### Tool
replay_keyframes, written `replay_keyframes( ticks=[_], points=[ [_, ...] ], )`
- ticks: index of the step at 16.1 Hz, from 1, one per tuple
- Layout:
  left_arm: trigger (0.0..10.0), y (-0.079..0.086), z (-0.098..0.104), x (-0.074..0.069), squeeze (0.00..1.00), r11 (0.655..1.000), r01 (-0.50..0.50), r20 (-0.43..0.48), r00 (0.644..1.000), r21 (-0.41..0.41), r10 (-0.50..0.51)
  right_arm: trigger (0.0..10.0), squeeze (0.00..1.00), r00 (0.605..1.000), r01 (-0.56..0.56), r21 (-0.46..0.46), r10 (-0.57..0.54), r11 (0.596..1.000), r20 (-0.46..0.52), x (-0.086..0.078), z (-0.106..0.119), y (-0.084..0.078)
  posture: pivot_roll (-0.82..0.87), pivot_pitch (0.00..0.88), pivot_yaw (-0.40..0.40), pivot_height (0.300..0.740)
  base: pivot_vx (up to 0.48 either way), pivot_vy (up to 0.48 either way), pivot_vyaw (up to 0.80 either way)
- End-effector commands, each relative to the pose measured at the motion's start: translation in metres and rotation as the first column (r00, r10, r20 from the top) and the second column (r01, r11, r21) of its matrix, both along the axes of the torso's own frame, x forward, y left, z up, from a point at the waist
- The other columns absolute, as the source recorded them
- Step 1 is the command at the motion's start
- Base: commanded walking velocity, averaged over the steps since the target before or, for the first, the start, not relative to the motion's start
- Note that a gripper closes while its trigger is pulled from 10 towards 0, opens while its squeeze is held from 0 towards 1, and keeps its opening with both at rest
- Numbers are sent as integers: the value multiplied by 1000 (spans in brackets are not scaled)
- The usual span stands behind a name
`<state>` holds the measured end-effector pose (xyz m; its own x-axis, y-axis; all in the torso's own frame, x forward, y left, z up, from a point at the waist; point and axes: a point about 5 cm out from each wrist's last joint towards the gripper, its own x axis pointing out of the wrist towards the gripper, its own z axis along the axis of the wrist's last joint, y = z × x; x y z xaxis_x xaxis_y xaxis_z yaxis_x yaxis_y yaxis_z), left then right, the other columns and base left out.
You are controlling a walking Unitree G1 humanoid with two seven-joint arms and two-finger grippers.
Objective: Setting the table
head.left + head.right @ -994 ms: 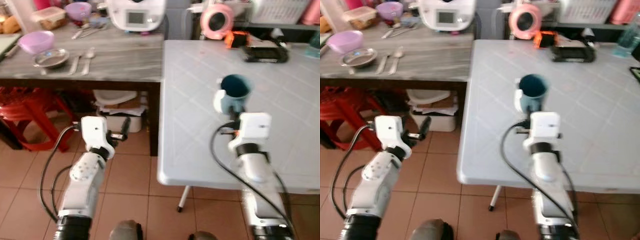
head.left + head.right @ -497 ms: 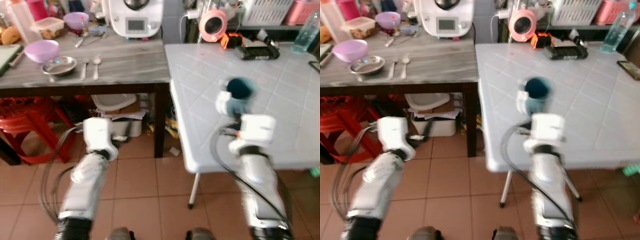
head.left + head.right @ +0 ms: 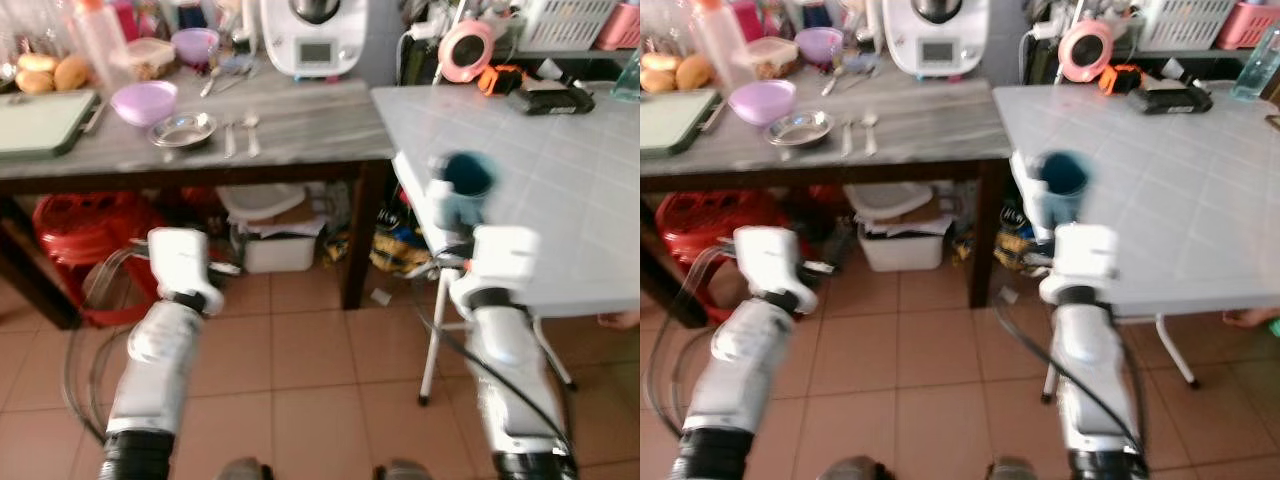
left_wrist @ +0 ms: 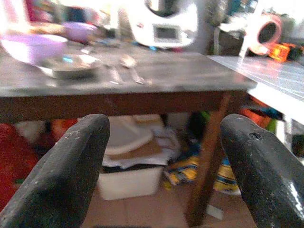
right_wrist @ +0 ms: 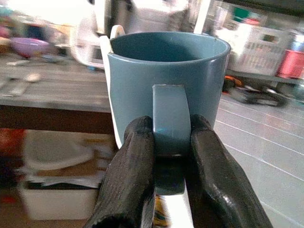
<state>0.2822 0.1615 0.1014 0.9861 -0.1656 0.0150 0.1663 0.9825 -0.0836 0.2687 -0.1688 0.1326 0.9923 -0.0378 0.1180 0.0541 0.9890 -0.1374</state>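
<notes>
A white tiled table (image 3: 560, 190) stands beside a grey wood-grain table (image 3: 200, 140). The right end effector (image 5: 168, 156) pinches the handle of a blue ceramic mug (image 5: 166, 99), held upright over the white table's edge; rigid, breakable, handle-held. The left end effector (image 4: 164, 166) is spread, empty.

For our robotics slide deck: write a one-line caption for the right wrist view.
Right gripper pinches the handle of an upright blue mug, held above the white table.

Even daylight, bright. Head views were motion-blurred. Wrist views had soft backgrounds, with glare blown out at top.
</notes>
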Motion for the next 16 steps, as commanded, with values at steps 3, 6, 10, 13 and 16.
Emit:
replay_keyframes(
  ticks=[3,6,10,13,16],
  points=[
    [10000,-12,0,1,0,1000,29,10,1000,12,-29,10000,0,999,21,-9,-20,1000,32,1,8,-8,-44,0,20,740,0,474,0],
    [10000,-13,0,-2,0,1000,23,25,999,17,-24,10000,0,999,18,-12,-18,1000,34,2,8,-8,-43,0,18,740,0,317,0],
    [10000,-19,2,-11,0,996,85,48,995,-12,-85,10000,0,999,14,-76,-10,997,46,2,10,-9,-42,0,16,740,0,0,0],
    [10000,-23,4,-9,0,995,101,57,993,-22,-100,10000,0,998,11,-85,-6,996,55,3,12,-9,-46,0,19,740,386,0,0],
    [10000,-23,5,-8,0,994,109,56,993,-29,-108,10000,0,998,12,-85,-7,996,59,2,12,-9,-48,0,24,740,474,0,783]
  ],
)
